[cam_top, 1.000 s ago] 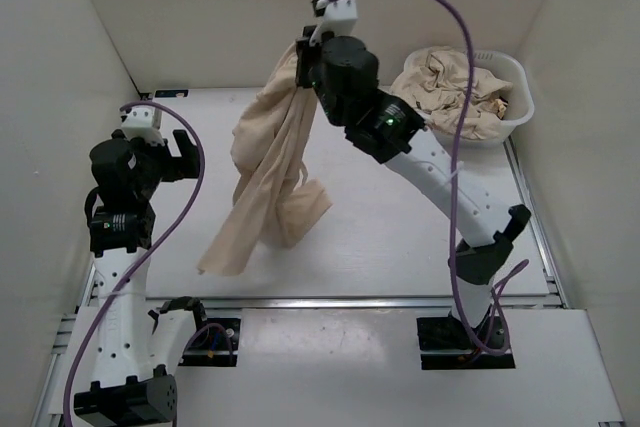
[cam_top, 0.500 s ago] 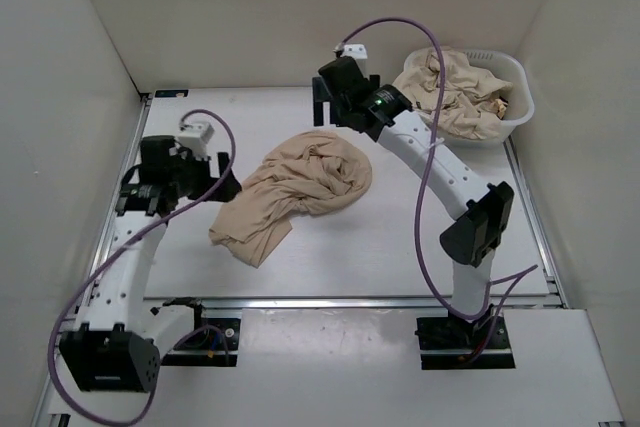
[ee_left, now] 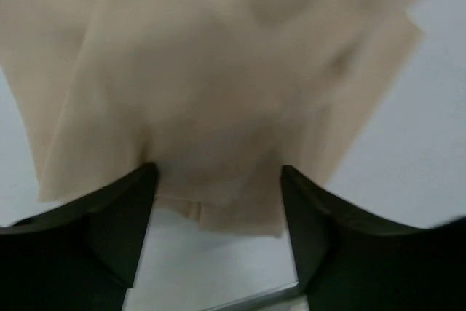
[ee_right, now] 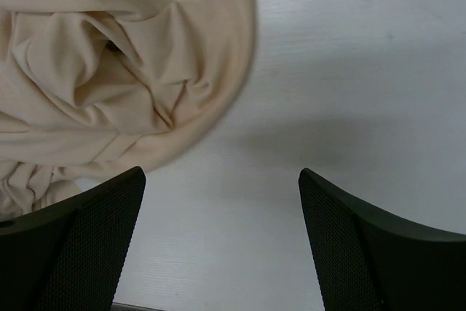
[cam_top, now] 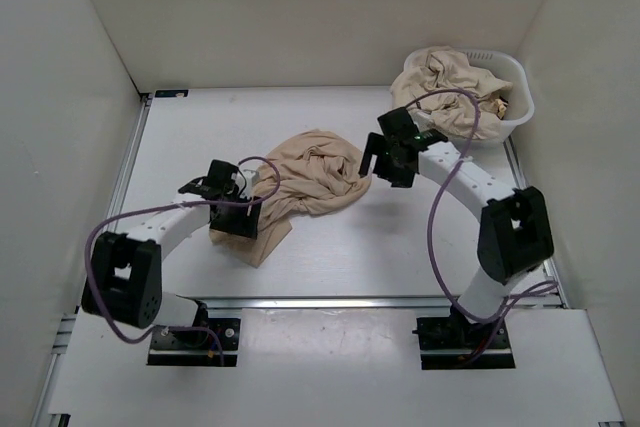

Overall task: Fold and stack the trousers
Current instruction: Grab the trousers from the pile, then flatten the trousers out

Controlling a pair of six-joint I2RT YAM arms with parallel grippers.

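One pair of beige trousers point(cam_top: 312, 177) lies in a crumpled heap in the middle of the table, one end trailing toward the near left. My left gripper point(cam_top: 236, 217) is low over that trailing end. In the left wrist view its fingers stand apart, and the hem of the trousers point(ee_left: 218, 71) reaches just between the tips of the gripper point(ee_left: 217, 180). My right gripper point(cam_top: 384, 161) sits at the heap's right edge. It is open point(ee_right: 220, 176) over bare table, with the trousers point(ee_right: 109, 71) just ahead and to its left, not touching.
A white plastic basket point(cam_top: 519, 75) stands at the back right corner, heaped with more beige fabric point(cam_top: 448, 87). White walls close in the table on the left, back and right. A metal rail point(cam_top: 350, 300) runs along the near edge.
The right gripper let go of the hanging trousers, which fell into a heap on the table. It then came down beside the heap's right edge. The left arm swung in over the near-left end.
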